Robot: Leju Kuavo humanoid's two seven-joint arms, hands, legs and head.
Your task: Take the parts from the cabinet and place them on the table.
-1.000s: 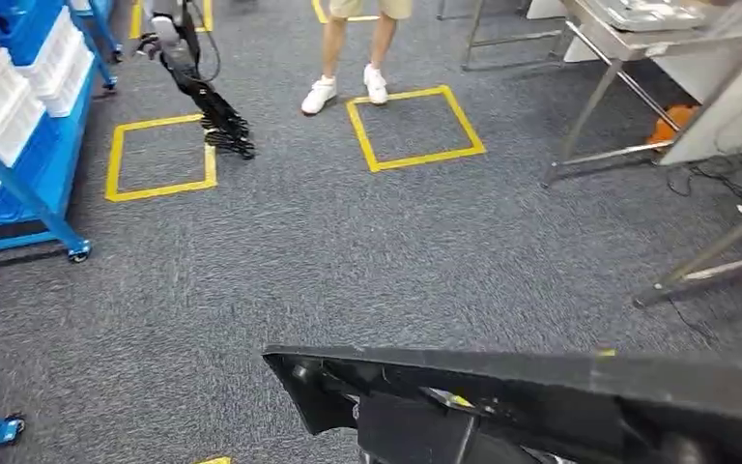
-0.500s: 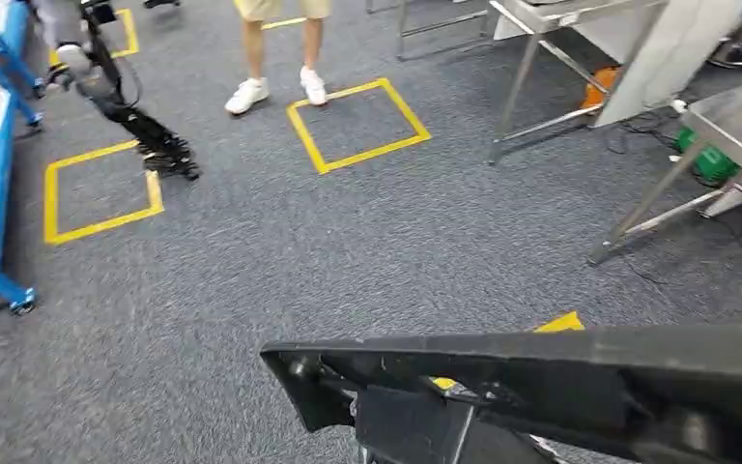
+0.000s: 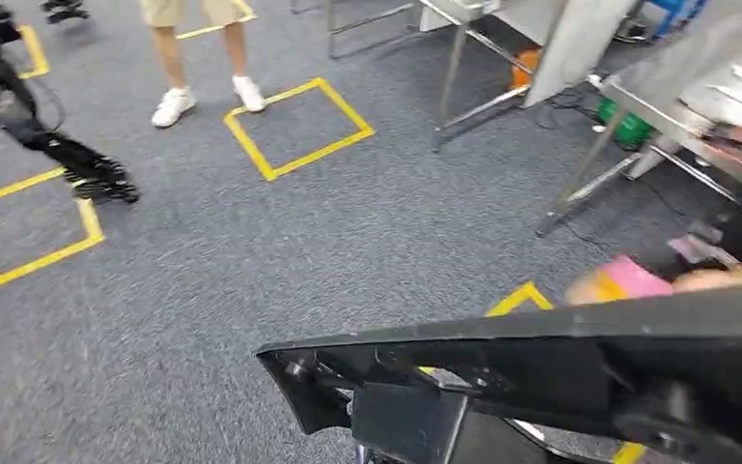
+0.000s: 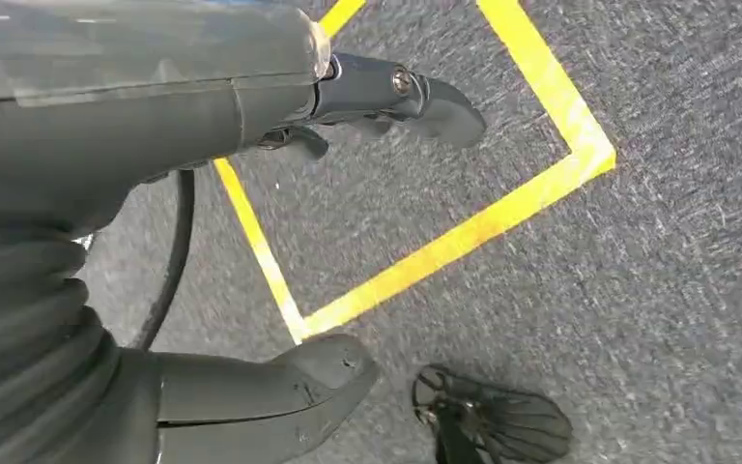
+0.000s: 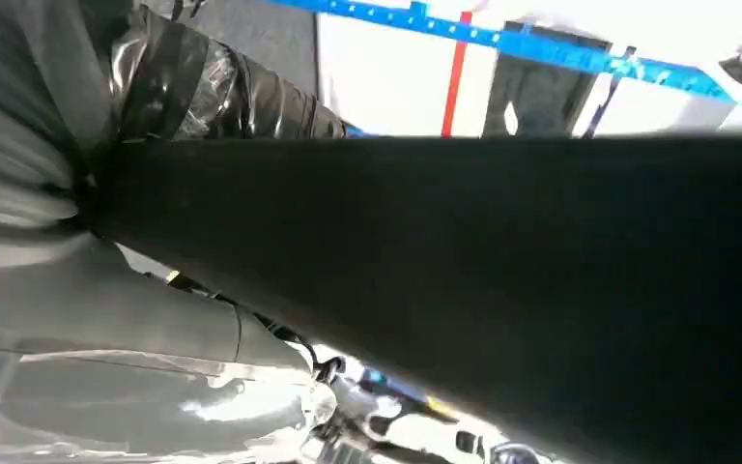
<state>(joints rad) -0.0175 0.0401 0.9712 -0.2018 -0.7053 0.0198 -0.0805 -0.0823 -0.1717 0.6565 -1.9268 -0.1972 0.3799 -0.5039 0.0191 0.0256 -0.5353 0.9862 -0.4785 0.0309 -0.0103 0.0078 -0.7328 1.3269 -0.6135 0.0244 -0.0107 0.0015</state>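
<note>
One long black plastic part [image 3: 560, 372] lies across the bottom of the head view over grey carpet [image 3: 251, 261], apparently held in the right hand [image 5: 106, 242], though its grip is hidden, while the left hand [image 4: 280, 242] hangs spread, holding nothing.

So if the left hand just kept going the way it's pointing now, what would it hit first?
Probably the grey carpet. The left hand hangs open, fingers angled down toward the floor near a yellow tape square, with nothing between them. Depth is hard to judge.
</note>
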